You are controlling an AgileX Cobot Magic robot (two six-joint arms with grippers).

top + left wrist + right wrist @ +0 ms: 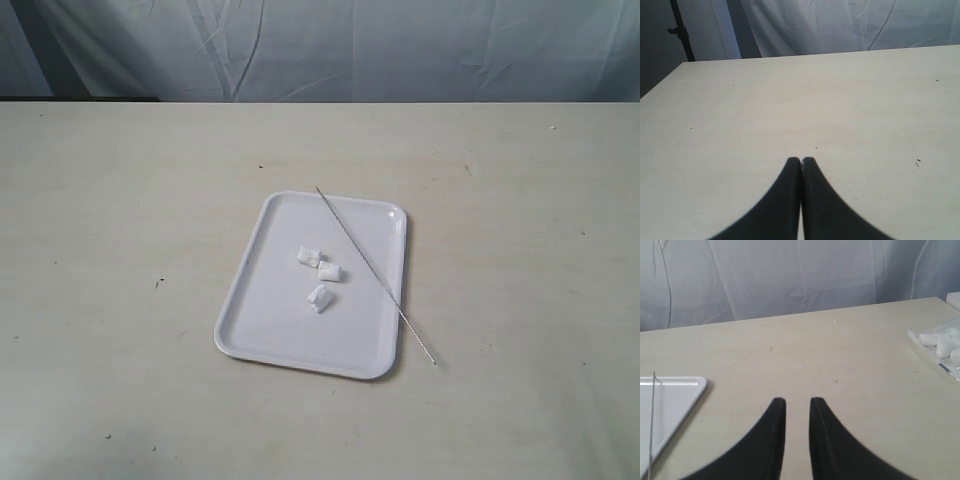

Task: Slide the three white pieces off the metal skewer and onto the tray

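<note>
We find the tray (260,330) lying flat near the middle of the pale table (120,250). The three white pieces (329,272) rest loose on its floor in a small cluster near its centre: two almost touching, the third just beside them towards the near edge. All three lie off the metal skewer (375,273) and clear of it. The skewer lies slantwise across the right part of the tray. Its far tip sits at the far rim and its near end runs out past the right-hand rim onto the table.

We see the grippers only through their own wrist cameras. The left gripper (801,160) has its two dark fingers pressed together with nothing between them, and it hangs over bare tabletop. That view shows only table and the cloth backdrop (840,25), so we cannot place the tray relative to it.

The right gripper (796,401) has its fingers a little apart, with a narrow empty gap gripping nothing. In its view one corner of the tray (675,390) shows off to one side with the thin line of the skewer (652,425) crossing it, both well apart from the fingertips. On the other side, near the table's edge, lies a clear bag of white pieces (940,342).
</note>
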